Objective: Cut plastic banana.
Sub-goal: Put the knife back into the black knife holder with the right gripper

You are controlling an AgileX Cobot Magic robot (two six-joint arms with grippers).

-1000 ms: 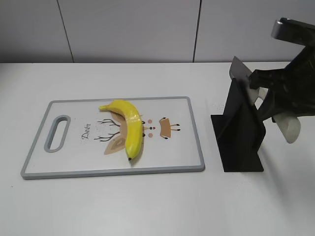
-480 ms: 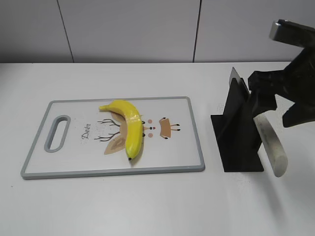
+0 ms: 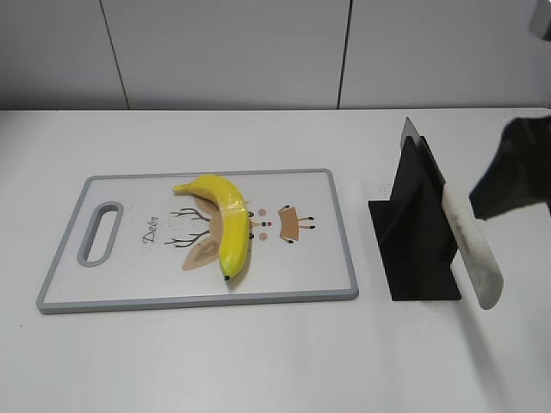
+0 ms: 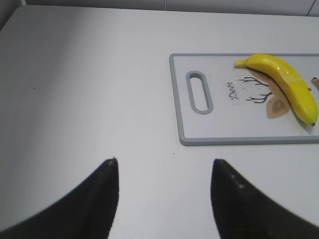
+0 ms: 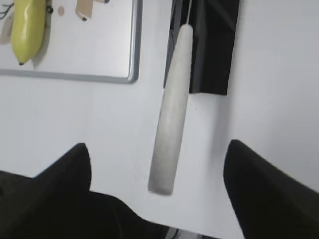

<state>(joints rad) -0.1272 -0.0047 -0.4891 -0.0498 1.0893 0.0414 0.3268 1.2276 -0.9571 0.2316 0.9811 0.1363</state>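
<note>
A yellow plastic banana (image 3: 225, 220) lies on the grey-rimmed cutting board (image 3: 327, 292); it also shows in the left wrist view (image 4: 286, 83) and the right wrist view (image 5: 29, 27). A knife with a pale handle (image 3: 471, 249) sits in a black stand (image 3: 415, 232), handle sticking out toward the front; the handle shows in the right wrist view (image 5: 172, 112). My right gripper (image 5: 157, 147) is open, its fingers on either side of the handle's end, apart from it. My left gripper (image 4: 164, 162) is open and empty over bare table, left of the board.
The board (image 4: 224, 141) has a handle slot (image 4: 199, 92) at its left end and a deer drawing under the banana. The black stand (image 5: 212, 45) stands right of the board. A grey wall runs along the table's far edge.
My right gripper has let go of the knife handle and drawn back to the right. The handle has dropped lower and now sticks out of the stand untouched.
</note>
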